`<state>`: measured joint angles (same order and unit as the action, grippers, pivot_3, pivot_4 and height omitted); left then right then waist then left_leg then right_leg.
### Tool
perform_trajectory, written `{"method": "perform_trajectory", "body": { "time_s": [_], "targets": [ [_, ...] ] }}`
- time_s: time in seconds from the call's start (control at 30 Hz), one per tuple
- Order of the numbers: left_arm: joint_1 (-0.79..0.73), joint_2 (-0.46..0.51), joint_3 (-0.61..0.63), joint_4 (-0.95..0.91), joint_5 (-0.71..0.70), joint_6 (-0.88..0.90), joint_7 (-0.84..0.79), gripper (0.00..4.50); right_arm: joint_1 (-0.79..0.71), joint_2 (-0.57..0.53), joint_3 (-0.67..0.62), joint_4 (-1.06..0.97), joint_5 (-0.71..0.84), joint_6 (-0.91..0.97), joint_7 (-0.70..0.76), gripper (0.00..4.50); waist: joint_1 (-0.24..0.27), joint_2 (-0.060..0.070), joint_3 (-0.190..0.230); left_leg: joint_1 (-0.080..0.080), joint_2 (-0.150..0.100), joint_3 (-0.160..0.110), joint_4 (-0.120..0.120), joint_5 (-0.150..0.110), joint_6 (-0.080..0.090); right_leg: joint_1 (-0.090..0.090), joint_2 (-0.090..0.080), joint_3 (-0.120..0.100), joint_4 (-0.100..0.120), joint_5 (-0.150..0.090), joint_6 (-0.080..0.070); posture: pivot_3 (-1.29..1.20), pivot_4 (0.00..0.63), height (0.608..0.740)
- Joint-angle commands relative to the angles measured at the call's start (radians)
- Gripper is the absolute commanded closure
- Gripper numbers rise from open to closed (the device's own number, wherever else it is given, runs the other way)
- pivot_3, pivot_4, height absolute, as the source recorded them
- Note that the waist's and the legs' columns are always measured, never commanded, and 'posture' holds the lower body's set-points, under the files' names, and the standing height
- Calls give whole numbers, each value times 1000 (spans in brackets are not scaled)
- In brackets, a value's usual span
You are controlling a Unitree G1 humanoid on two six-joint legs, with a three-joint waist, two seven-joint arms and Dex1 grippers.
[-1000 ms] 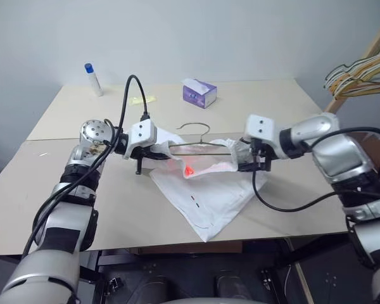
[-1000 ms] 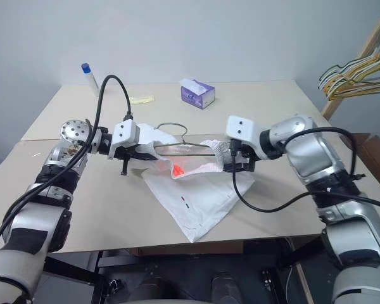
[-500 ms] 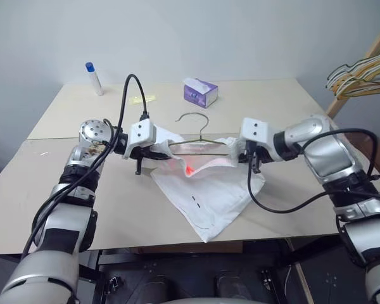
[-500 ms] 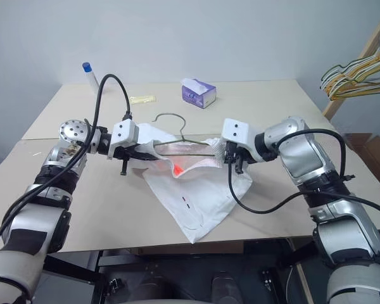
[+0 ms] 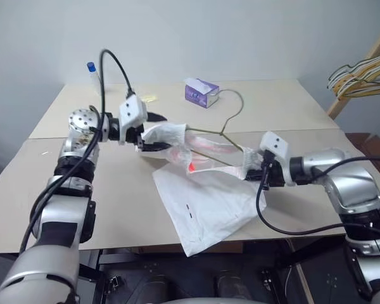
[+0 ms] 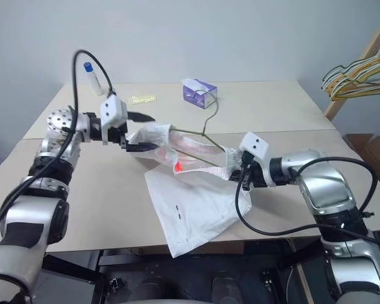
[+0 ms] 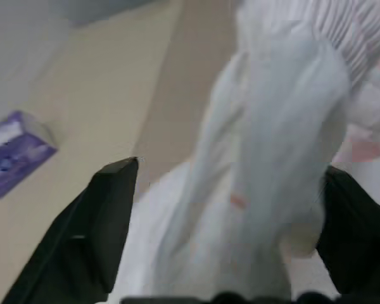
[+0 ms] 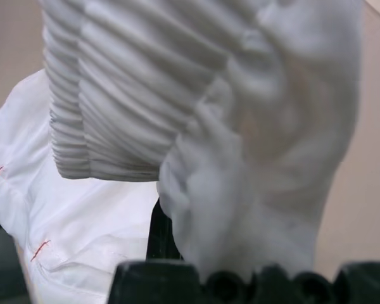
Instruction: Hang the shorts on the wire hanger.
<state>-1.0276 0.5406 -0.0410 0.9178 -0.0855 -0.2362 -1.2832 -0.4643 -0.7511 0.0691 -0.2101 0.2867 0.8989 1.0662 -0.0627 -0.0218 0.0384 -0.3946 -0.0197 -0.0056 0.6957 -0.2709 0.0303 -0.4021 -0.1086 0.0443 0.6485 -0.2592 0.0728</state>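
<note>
Silver-grey jointed arms with black bands and white wrist housings (black cables looping from each), black-fingered end effectors.

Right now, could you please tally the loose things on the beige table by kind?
White fabric shorts: 1
Thin grey wire hanger: 1
Small purple tissue box: 1
White tube with a blue cap: 1
Small yellowish flat item, too small to identify: 1
Total: 5

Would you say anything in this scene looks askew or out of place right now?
Yes: the wire hanger sits askew, its hook tipped up toward the purple tissue box instead of upright. The shorts hang lopsided, the waistband bunched at the right claw, the rest trailing over the table edge.
</note>
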Motion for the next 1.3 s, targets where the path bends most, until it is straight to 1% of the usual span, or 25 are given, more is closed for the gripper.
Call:
{"method": "perform_trajectory", "body": {
  "time_s": [0.03, 0.1, 0.17, 0.27, 0.3, 0.4, 0.47, 0.53, 0.6, 0.67, 0.77, 0.83, 1.0, 1.07, 1.17, 1.3],
  "targets": [
    [-24, -3, 98, -26, -56, -1, 151, 53, 98, 39, -145, -135, 71, 114, -119, 4500, 3, 0, 0, 0, 0, -1, 0, 0, 0, 0, 0, 0, 0, 0, 0, -80, 0, 740],
    [-6, -11, 134, -100, -102, 60, 178, 53, 164, 71, -214, -198, 97, 178, -189, 4500, 5, 0, 0, 0, 0, 0, 0, 0, 0, -1, 0, 0, 0, 0, 0, -86, 0, 740],
    [38, -30, 163, -249, -178, 176, 191, 53, 237, 108, -302, -273, 129, 253, -253, 4500, 7, 0, 0, -1, 0, 0, 0, 0, 0, -1, -1, 0, 1, 0, 0, -91, 0, 740],
    [140, -82, 200, -574, -369, 486, 258, 53, 346, 168, -438, -379, 153, 374, -353, 4500, 15, 0, -1, -2, 1, -1, 0, 0, 0, 0, -1, 0, 2, 0, 0, -104, 0, 740],
    [192, -106, 205, -707, -451, 602, 305, 53, 373, 182, -480, -409, 155, 407, -381, 4500, 16, 0, -1, -2, 1, -2, 0, 0, 0, -1, -2, 0, 6, 0, 0, -118, 0, 740],
    [299, -160, 211, -973, -609, 803, 422, 53, 387, 217, -600, -459, 174, 512, -438, 4500, 13, 0, -1, -3, 0, -2, 1, 0, 0, -2, -4, 1, 8, 0, 1, -140, 0, 740],
    [340, -182, 196, -1088, -647, 848, 471, 53, 367, 235, -686, -484, 167, 598, -477, 4500, 10, 0, -1, -2, 0, -1, 1, 0, 0, -1, -4, 3, 7, 1, 1, -147, 0, 740],
    [351, -195, 187, -1159, -676, 876, 502, 53, 345, 241, -755, -509, 154, 675, -507, 4500, 7, 1, -1, 2, 0, 0, 0, 0, 0, 0, -3, 4, 4, 0, 1, -150, 0, 740],
    [342, -201, 186, -1188, -701, 901, 532, 53, 326, 247, -798, -517, 146, 711, -541, 4500, 0, 4, -3, 6, 0, 0, -1, 0, 0, 5, -1, 4, 3, 0, 1, -159, 0, 740],
    [328, -198, 179, -1203, -711, 913, 548, 53, 312, 248, -828, -503, 131, 716, -596, 4500, -7, 7, -6, 13, 0, 0, -2, 0, 0, 14, 0, 3, -1, 1, 0, -164, 1, 740],
    [302, -154, 159, -1205, -739, 992, 548, 53, 261, 257, -880, -455, 99, 716, -699, 4500, -18, 10, -7, 17, 0, 3, -2, 0, 0, 17, 0, 5, -2, 1, 0, -176, 11, 740],
    [288, -125, 142, -1195, -735, 1015, 529, 53, 237, 252, -920, -420, 112, 716, -736, 4500, -31, 11, -7, 17, -1, 3, -2, 0, 0, 17, 0, 5, -2, 0, 0, -180, 12, 740],
    [267, -119, 133, -1158, -711, 981, 520, 53, 181, 202, -997, -331, 109, 716, -849, 4500, -41, 11, -8, 15, 0, 3, -3, -1, 0, 16, 1, 5, -4, 0, 0, -184, 15, 740],
    [265, -123, 130, -1150, -705, 968, 513, 53, 117, 192, -1034, -285, 79, 716, -920, 4500, -47, 13, -8, 15, 0, 3, -3, -1, 0, 16, 1, 6, -4, 0, 0, -187, 16, 740],
    [275, -136, 118, -1150, -685, 928, 500, 53, 53, 171, -1061, -227, 59, 716, -986, 4500, -57, 14, -8, 16, 0, 4, -4, -1, 0, 16, 1, 7, -4, 0, 0, -190, 17, 740],
    [280, -153, 110, -1148, -679, 912, 511, 53, -74, 157, -1126, -124, -9, 716, -1084, 4500, -66, 14, -8, 15, 0, 5, -4, -1, 0, 16, 1, 8, -5, 0, 0, -190, 15, 740]
  ]
}}
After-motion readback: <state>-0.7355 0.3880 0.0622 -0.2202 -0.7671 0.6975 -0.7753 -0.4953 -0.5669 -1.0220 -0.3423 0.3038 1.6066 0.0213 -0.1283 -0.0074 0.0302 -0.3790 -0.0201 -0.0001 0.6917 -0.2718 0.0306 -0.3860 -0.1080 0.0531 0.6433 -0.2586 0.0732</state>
